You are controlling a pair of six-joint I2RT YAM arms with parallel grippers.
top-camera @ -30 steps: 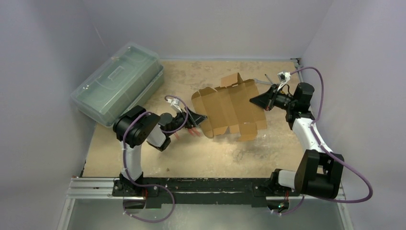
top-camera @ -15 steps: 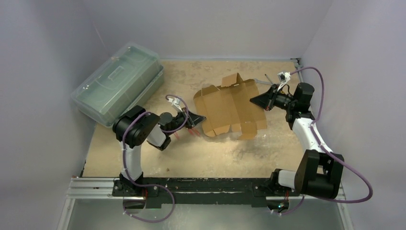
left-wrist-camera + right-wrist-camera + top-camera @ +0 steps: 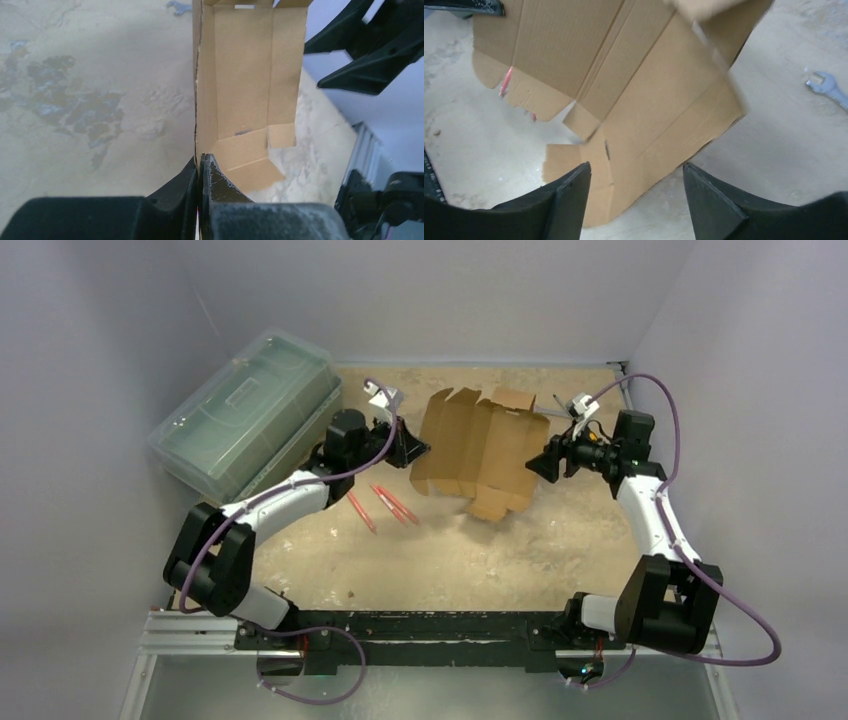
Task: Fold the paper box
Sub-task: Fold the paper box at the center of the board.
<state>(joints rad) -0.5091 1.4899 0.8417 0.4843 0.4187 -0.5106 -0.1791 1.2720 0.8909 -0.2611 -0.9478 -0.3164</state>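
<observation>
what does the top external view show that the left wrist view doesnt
Only the top external view: the green plastic case at the far left, the red sticks lying on the table, and both arms in full.

Only the left wrist view: a close look at the left gripper, its fingers shut on the edge of the paper box, which stands upright from them.

Both: the paper box, and the right gripper with its fingers open at the box's other side.

Tan table (image 3: 450, 565) w/ green case (image 3: 245, 410) rear L, red sticks (image 3: 385, 505) ctr, wrench (image 3: 826, 86) rear R.
</observation>
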